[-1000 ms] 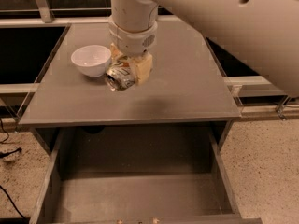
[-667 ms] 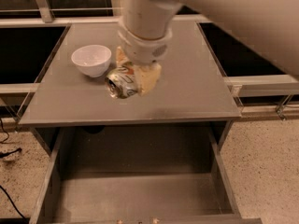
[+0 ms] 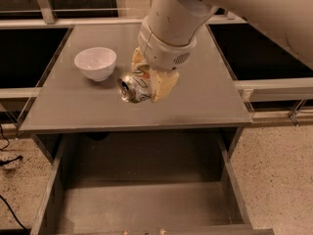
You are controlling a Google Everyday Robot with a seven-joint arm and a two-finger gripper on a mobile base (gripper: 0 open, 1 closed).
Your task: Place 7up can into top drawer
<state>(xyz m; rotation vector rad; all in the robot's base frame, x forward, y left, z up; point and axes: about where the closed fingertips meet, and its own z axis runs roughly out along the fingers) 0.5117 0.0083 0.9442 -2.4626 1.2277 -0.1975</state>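
My gripper point(image 3: 146, 78) hangs over the front middle of the grey tabletop point(image 3: 205, 97) and is shut on the 7up can point(image 3: 133, 87). The can is silver with a white-and-green label, dented, and lies on its side between the cream fingers point(image 3: 164, 85), its tab end facing front left. It is held above the tabletop, near the front edge. The top drawer point(image 3: 142, 204) is pulled open below the table's front edge, its flat grey bottom bare.
A white bowl point(image 3: 95, 63) stands on the tabletop left of the can. Dark recesses lie to either side of the table, with metal rails point(image 3: 274, 84). Cables point(image 3: 7, 160) lie on the speckled floor at the left.
The gripper with the can has moved forward and slightly right, toward the table's front edge. The bowl and drawer have not moved.
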